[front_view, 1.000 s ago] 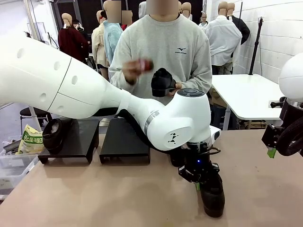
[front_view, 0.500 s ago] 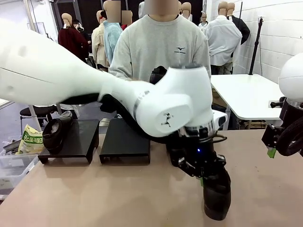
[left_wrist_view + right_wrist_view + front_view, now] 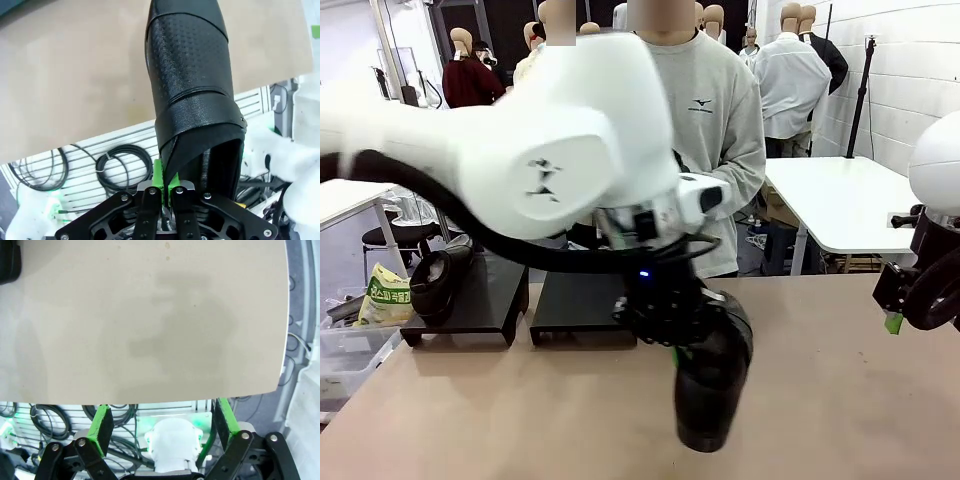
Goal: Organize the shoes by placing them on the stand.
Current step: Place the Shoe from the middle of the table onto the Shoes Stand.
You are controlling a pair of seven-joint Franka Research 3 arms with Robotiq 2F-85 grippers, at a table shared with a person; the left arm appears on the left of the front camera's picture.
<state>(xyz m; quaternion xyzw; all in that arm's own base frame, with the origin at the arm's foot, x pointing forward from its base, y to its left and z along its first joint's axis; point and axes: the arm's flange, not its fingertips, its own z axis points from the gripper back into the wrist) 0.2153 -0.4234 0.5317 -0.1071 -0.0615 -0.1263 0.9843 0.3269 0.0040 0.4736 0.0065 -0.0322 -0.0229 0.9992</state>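
At 9 o'clock one shoe (image 3: 438,285) sits on the left stand (image 3: 485,300). Down around 6 o'clock the left claw (image 3: 672,340) is clamped on a second shoe (image 3: 710,395) by its heel rim, toe hanging down over the desk (image 3: 520,420). Right claw (image 3: 895,322) at 3 o'clock, spread wide.

A tan tabletop (image 3: 500,420) spreads beneath the left gripper (image 3: 677,346), while a white-painted brick wall (image 3: 910,70) rises well beyond it to the right. A white table (image 3: 840,200) stands behind and to the right of the gripper. Grey floor (image 3: 345,275) and a black chair (image 3: 380,238) show far off to its left.
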